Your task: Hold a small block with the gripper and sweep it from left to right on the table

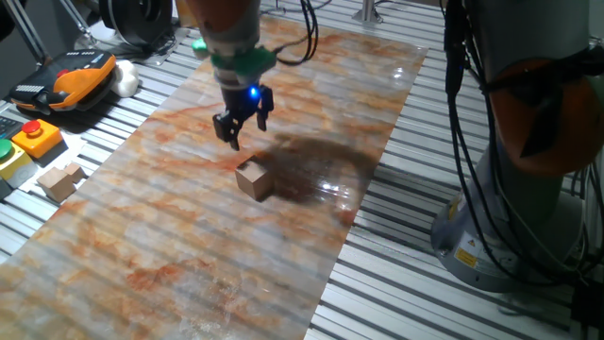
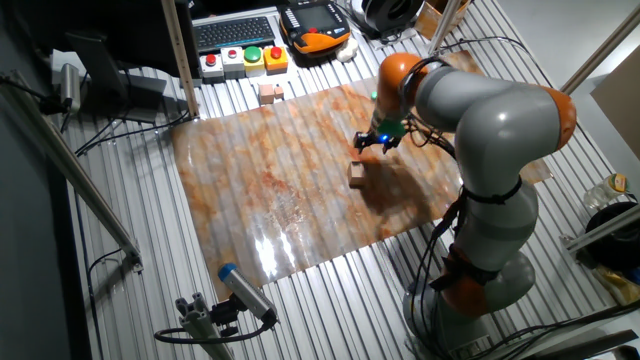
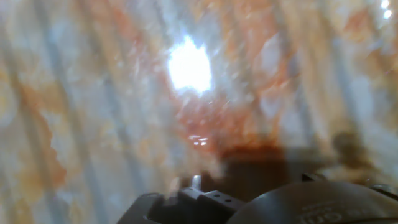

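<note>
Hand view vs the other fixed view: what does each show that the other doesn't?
Only the hand view: a close, blurred look at the table with a bright glare spot; no block visible. Only the other fixed view: the small block lying on the table just below the gripper, apart from it, plus the joined blocks, button boxes and keyboard. Both: the marbled orange table surface.

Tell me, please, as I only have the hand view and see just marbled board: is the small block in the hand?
Observer: No, the hand is empty, fingers apart; the small block lies on the table.
Operator: Are they touching?
Observer: No; a gap shows between the fingertips and the block.
Operator: Anything else nearby?
Observer: A pair of joined tan blocks sits off the board, on the metal slats.
</note>
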`<state>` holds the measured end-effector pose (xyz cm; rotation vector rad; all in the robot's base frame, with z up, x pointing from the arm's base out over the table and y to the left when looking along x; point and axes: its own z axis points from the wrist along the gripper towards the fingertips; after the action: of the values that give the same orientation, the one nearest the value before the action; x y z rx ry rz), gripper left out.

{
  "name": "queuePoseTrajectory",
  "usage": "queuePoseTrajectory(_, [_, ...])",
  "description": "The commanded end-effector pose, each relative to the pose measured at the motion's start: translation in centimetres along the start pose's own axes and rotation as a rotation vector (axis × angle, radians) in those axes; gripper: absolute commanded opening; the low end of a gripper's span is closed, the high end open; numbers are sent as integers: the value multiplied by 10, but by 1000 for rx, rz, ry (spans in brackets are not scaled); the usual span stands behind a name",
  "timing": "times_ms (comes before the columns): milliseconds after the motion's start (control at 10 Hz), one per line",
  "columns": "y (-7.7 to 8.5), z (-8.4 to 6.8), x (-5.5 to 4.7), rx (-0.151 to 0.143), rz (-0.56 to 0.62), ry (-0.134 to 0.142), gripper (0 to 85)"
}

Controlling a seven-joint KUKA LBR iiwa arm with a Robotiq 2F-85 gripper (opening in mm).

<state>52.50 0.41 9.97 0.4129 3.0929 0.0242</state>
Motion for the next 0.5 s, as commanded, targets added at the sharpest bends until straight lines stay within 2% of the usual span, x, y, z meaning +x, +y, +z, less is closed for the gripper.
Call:
queuePoseTrajectory(0, [-2, -2, -1, 8, -4, -25, 680])
queuePoseTrajectory(100, [-4, -3, -2, 33, -8, -40, 680])
queuePoseTrajectory(200, [-8, -6, -5, 22, -15, -32, 510])
queuePoseTrajectory(400, [-16, -9, -11, -2, -51, 2, 170])
